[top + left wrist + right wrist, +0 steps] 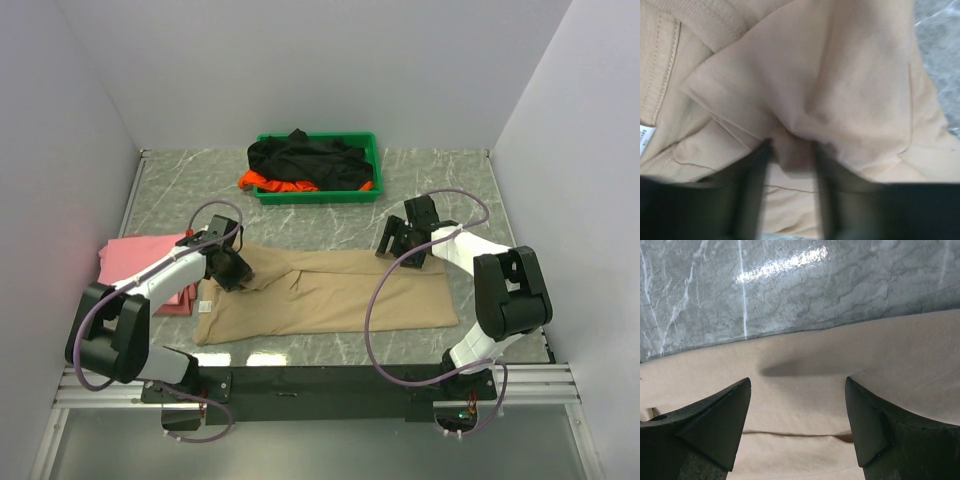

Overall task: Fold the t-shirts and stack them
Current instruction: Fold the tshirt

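beige shirt [330, 295] lies spread along the near edge of the table [450, 190], mid-fold. left gripper [791, 150] straddles a cloth ridge at its left end, jaws narrow; whether it grips, i cannot tell. right gripper [797, 390] hangs wide over the right end. next, i judge, the left must pinch firmly.

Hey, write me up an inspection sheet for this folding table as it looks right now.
Surface: grey marbled table, glossy.
Job's things: beige shirt laid out near the front; pink shirt at its left; black shirt and orange shirt heaped in the green tray at the back.
Clutter: nothing seen.
Grippers: left gripper pinching a fold of the beige shirt; right gripper open over its far edge.
Cables: a purple cable loops along each arm.
Surroundings: white walls on three sides.
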Robot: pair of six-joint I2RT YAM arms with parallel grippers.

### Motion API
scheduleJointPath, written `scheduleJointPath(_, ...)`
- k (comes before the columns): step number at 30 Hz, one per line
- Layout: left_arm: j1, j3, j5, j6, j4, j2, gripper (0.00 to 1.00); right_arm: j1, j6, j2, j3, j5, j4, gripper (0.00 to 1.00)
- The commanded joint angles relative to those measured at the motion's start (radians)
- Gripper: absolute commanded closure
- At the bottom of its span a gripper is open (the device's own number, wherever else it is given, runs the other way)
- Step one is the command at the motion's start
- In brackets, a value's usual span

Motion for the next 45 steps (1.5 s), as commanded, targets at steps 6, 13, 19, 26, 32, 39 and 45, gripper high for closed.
scheduleJointPath(6,-0.022,0.056,-0.033,-0.027,-0.01,-0.035,0.99,0.007,-0.019,0.013,-0.01,0.028,0.003,0.18)
scheduleJointPath(13,-0.056,0.101,-0.101,-0.062,-0.176,-0.086,0.99,0.007,-0.025,0.008,-0.013,0.031,-0.006,0.18)
scheduleJointPath(19,-0.094,0.185,-0.13,-0.091,-0.351,-0.07,0.99,0.007,-0.039,0.003,-0.012,0.036,-0.018,0.18)
scheduleJointPath(26,-0.137,0.329,-0.168,-0.103,-0.552,-0.024,0.99,0.006,-0.053,0.01,-0.013,0.04,-0.023,0.18)
scheduleJointPath(32,-0.16,0.507,-0.187,-0.068,-0.696,0.04,0.99,0.004,-0.061,0.026,-0.005,0.042,-0.034,0.18)
scheduleJointPath(39,-0.182,0.58,-0.156,-0.041,-0.805,0.101,0.99,-0.002,-0.067,0.031,-0.002,0.054,-0.043,0.18)
scheduleJointPath(45,-0.185,0.527,-0.075,0.007,-0.808,0.092,0.99,-0.004,-0.07,0.042,0.002,0.06,-0.054,0.18)
